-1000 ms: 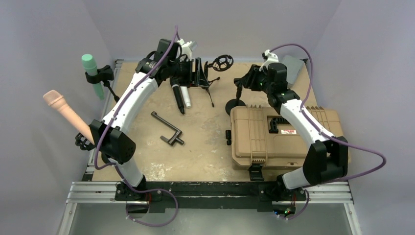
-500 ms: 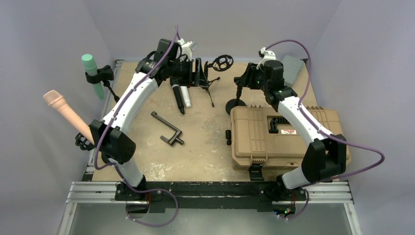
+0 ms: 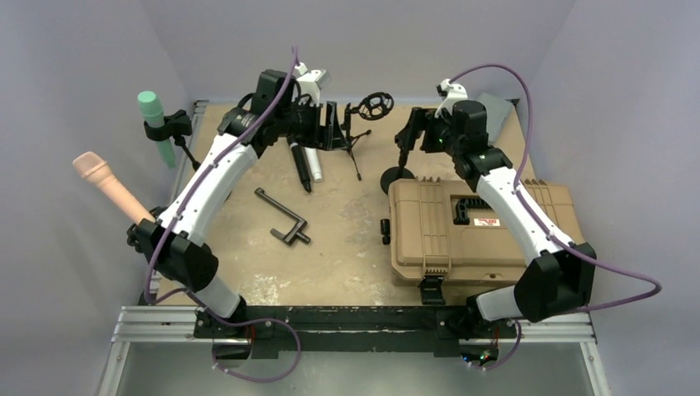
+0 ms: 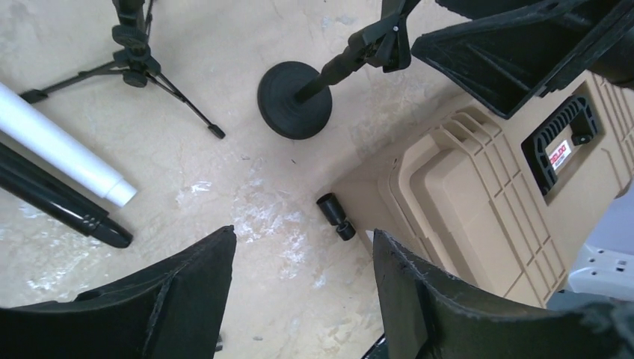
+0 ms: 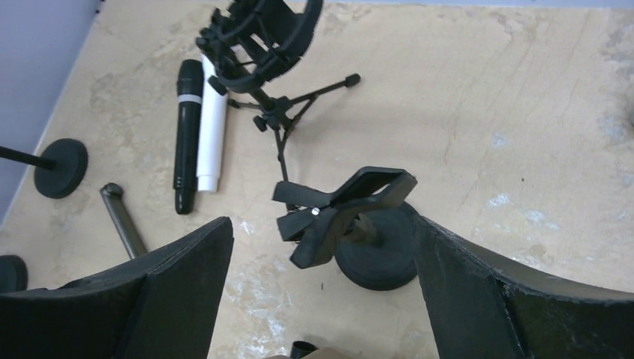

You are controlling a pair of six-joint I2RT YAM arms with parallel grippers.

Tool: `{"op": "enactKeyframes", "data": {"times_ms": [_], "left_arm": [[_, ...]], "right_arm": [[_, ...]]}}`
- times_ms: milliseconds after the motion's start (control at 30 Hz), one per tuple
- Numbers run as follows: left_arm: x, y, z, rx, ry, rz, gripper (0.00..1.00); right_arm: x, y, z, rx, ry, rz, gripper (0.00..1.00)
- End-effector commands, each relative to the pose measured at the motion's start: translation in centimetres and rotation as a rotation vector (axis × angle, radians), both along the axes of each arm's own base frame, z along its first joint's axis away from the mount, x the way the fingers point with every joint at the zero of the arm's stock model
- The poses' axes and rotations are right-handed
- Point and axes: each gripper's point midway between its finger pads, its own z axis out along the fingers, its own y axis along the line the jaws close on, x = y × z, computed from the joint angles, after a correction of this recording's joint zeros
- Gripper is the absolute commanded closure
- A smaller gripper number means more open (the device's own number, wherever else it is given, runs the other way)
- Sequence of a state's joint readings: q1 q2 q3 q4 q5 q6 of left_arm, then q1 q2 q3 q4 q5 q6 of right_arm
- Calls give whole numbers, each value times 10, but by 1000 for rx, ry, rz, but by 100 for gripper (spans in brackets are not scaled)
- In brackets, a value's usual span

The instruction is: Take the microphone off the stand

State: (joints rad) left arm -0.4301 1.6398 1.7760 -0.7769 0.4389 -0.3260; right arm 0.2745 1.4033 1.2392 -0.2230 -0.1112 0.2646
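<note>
Right pincer (image 5: 323, 228) wide, empty, over bare clip stand (image 5: 338, 213); left pincer (image 4: 303, 235) parted, empty. Black microphone (image 5: 187, 134) lies loose on the tabletop (image 3: 347, 247). Next, likely: the green microphone (image 3: 155, 124), clipped at the left edge.

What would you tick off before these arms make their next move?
1. Right gripper open and empty: ok.
2. Left gripper empty: ok, nothing between its fingers.
3. Clip on the round-base stand empty: ok.
4. Black microphone and white microphone lying flat on the table: ok.
5. Green microphone out of its holder: not ok, clipped in.
6. Pink microphone free: cannot tell, its lower end is hidden behind the left arm.
</note>
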Motion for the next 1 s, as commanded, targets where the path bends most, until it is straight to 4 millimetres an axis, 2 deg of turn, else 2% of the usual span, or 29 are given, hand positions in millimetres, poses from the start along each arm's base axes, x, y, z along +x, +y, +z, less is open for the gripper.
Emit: {"op": "enactKeyframes", "data": {"times_ms": [0, 67, 133, 267, 500, 567, 667, 800, 900, 967], "left_arm": [[-13, 12, 52, 39, -281, -2, 34], [-25, 20, 63, 40, -335, 17, 33], [-39, 33, 65, 40, -352, 48, 32], [-73, 67, 71, 66, -382, 133, 32], [-140, 169, 84, 226, -402, 435, 30], [-158, 194, 84, 273, -388, 509, 26], [-182, 242, 78, 385, -341, 698, 23], [-210, 301, 76, 521, -304, 965, 12], [-224, 330, 83, 601, -307, 1112, 3], [-232, 347, 86, 651, -307, 1216, 0]], "right_arm": [[-11, 15, 83, 76, -218, 87, 12], [-22, 21, 99, 97, -262, 112, 11], [-31, 25, 110, 121, -292, 133, 10], [-50, 37, 127, 183, -344, 189, 10], [-75, 84, 142, 273, -388, 320, 10], [-84, 104, 141, 279, -372, 374, 11], [-95, 121, 137, 283, -365, 421, 11], [-101, 121, 137, 277, -369, 429, 13], [-103, 116, 134, 252, -370, 418, 13], [-104, 113, 132, 237, -369, 414, 13]]}}
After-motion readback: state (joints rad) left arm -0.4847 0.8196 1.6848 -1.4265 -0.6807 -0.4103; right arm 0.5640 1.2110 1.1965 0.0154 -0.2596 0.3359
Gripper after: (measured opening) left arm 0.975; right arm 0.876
